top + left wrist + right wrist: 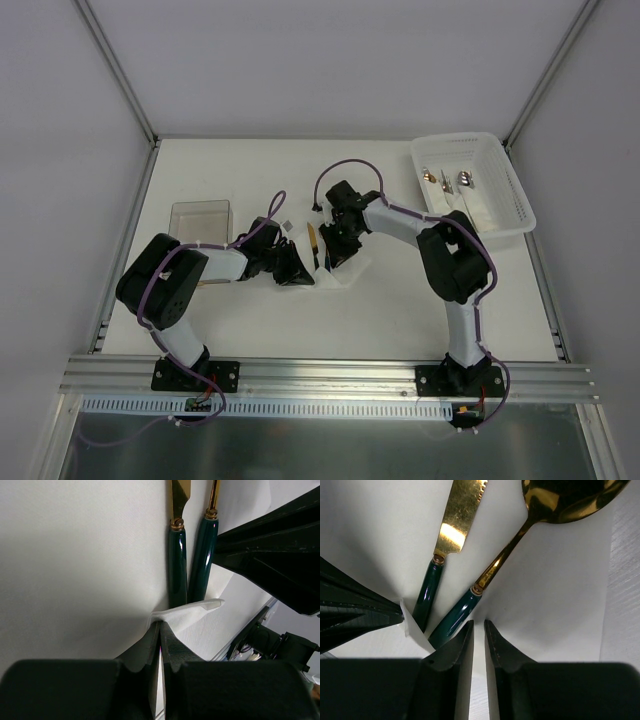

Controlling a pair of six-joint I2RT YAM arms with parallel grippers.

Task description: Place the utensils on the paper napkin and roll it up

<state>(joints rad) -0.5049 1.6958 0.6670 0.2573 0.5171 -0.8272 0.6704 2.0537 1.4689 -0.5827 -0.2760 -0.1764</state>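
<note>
A gold knife and a gold spoon, both with dark green handles, lie side by side on the white paper napkin. In the left wrist view the knife handle and the spoon handle point at my left gripper. It is shut on a raised fold of the napkin just below the handle ends. My right gripper stands at the spoon handle's end, its jaws nearly together with nothing between them. From above, both grippers meet over the napkin at mid-table.
A white basket at the back right holds several utensils wrapped in white napkins. A clear plastic box stands at the left. My left gripper's black body shows close beside the right one.
</note>
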